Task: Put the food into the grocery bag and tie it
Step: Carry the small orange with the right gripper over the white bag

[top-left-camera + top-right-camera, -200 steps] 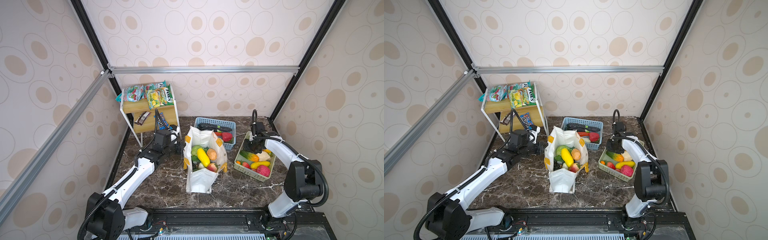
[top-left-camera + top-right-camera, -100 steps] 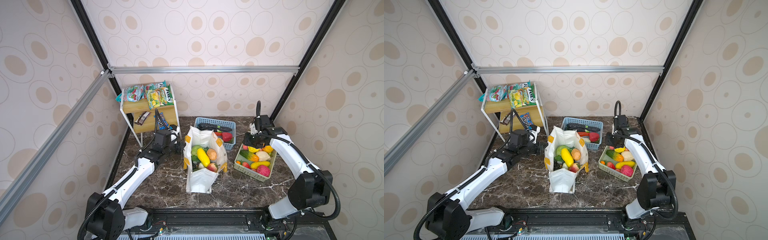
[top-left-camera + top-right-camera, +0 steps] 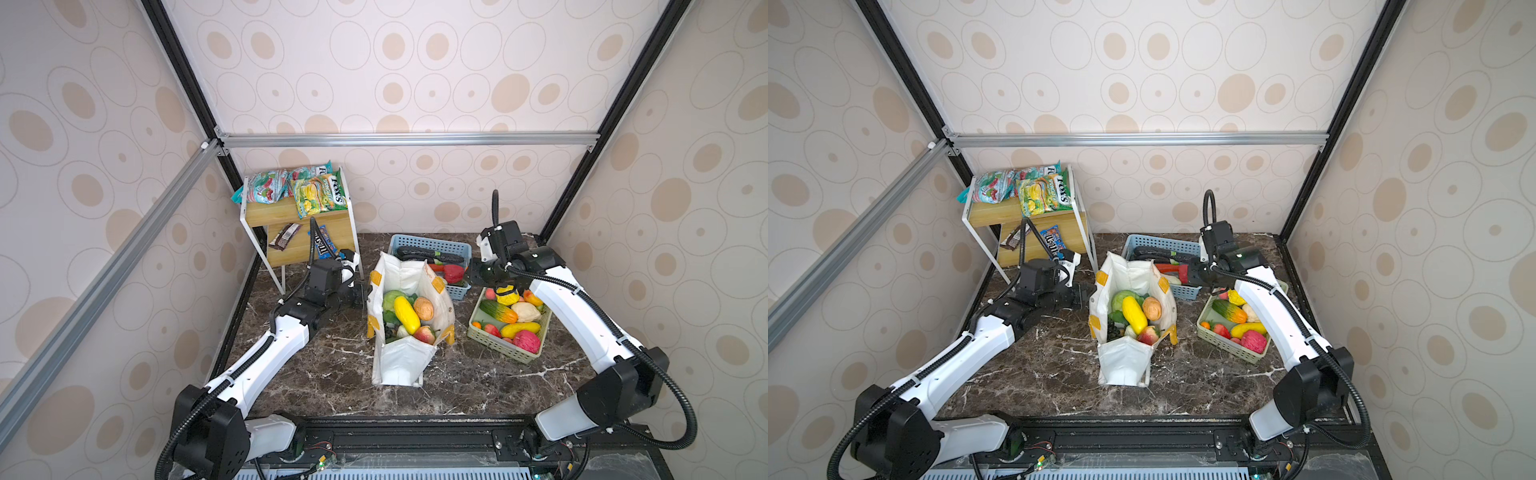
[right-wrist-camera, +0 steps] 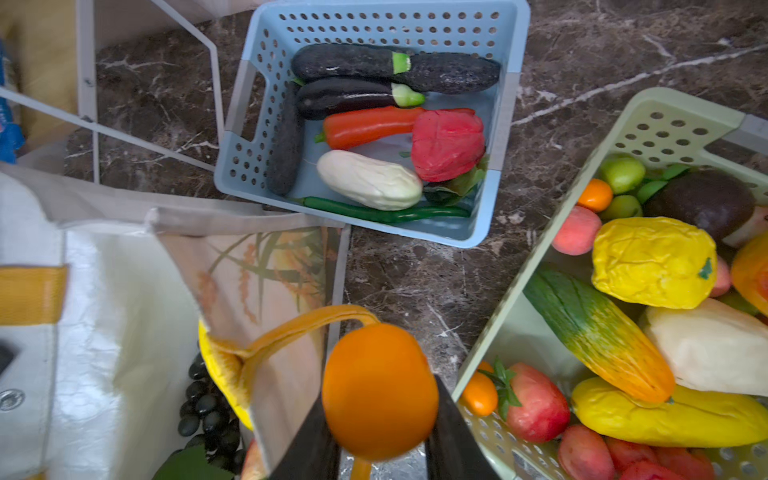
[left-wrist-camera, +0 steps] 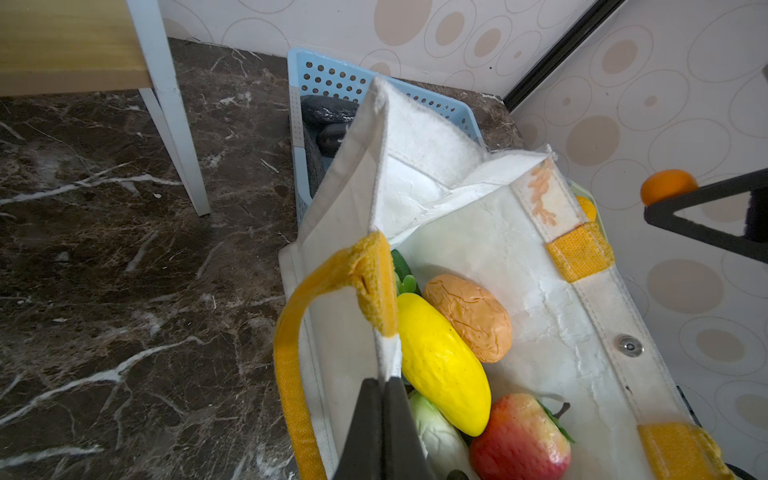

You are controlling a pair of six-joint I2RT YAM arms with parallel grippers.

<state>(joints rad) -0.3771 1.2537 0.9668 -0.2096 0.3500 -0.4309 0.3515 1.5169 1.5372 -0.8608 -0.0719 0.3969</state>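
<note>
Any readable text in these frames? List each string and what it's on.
"Fox's": green-yellow candy bag on top of the shelf; its smaller print is blurred.
"m&m's": blue packet on the lower board.
Teal-red bag, brown wrapper: too small to read.
Grocery bag: printed plant picture only, no words seen.

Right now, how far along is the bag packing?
Done: several foods, like the yellow fruit, lie in the grocery bag. In hand: the left end effector pinches its rim; the right end effector holds a small orange. Left: food in the green basket and blue basket, and untied handles.
</note>
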